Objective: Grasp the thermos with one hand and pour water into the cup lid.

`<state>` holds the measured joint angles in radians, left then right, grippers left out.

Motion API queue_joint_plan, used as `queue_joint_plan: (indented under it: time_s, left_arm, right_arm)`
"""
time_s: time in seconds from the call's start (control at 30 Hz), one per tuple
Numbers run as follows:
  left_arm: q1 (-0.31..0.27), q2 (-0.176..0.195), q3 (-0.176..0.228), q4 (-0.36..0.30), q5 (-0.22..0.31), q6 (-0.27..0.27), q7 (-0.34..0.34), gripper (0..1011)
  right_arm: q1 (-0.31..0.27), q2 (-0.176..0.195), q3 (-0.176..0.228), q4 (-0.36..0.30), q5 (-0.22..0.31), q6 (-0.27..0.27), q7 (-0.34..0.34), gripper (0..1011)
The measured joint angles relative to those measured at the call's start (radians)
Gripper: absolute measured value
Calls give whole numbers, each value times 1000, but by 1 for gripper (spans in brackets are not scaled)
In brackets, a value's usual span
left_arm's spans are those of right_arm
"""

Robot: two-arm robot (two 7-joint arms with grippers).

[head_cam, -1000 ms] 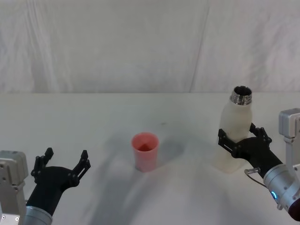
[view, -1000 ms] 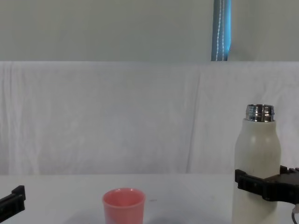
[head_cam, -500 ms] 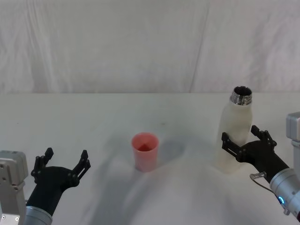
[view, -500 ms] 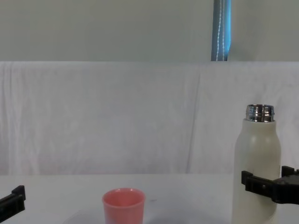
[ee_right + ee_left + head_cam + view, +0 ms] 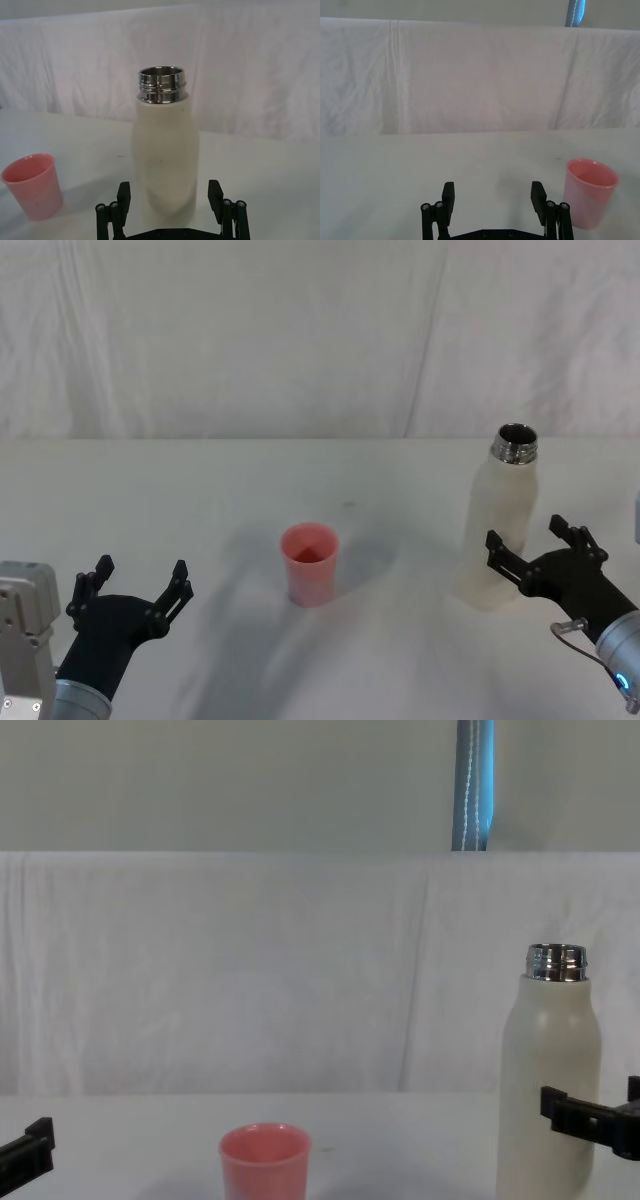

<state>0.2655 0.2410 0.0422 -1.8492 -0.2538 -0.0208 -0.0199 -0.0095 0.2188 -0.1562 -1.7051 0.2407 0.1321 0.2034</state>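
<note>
**Thermos upright at the table's right, both grippers spread and holding nothing**

On the white table (image 5: 200,490), toward three o'clock from the middle, the thermos (image 5: 503,520) stands upright with its steel neck uncapped. In the chest view the thermos (image 5: 551,1080) rises far above the cup lid (image 5: 264,1160), and the two are well apart.

The cup lid (image 5: 310,562) sits upright near the table's centre, at about nine o'clock from the thermos, its round rim facing up. Whether it holds any water cannot be told.

The right gripper (image 5: 537,550) sits at roughly five o'clock from the thermos, just beside its lower body. Its two black fingers are spread wide and grip nothing. In the head view one fingertip overlaps the bottle's lower right side; whether it touches cannot be told. In the right wrist view the gripper (image 5: 169,192) faces the thermos (image 5: 164,155), the fingers spread wider than the bottle's body, with the cup lid (image 5: 33,185) off to one side.

The left gripper (image 5: 133,580) rests low at about eight o'clock from the cup lid, well apart from it, fingers likewise spread and empty. The left wrist view shows that gripper (image 5: 492,192) over bare table, with the cup lid (image 5: 590,197) off to one side.

A white cloth backdrop (image 5: 300,340) hangs behind the table.
</note>
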Motion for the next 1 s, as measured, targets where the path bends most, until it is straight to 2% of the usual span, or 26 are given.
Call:
queue_joint_plan:
  time_s: [0.3, 0.5, 0.7, 0.83, 1.0]
  left_arm:
    - [0, 0, 0, 0, 0, 0, 0, 1001]
    - [0, 0, 0, 0, 0, 0, 0, 1001]
    - [0, 0, 0, 0, 0, 0, 0, 1001]
    - [0, 0, 0, 0, 0, 0, 0, 1001]
    - [0, 0, 0, 0, 0, 0, 0, 1001]
  right_arm:
    - [-53, 13, 28, -46, 32, -32, 0, 1000]
    - [-94, 13, 43, -70, 63, -79, 1, 1000]
    - [-114, 23, 34, -69, 68, -141, 23, 1000]
    - [-117, 36, 16, -50, 49, -194, 42, 1000]
    - [-113, 40, 2, -31, 29, -222, 48, 1000]
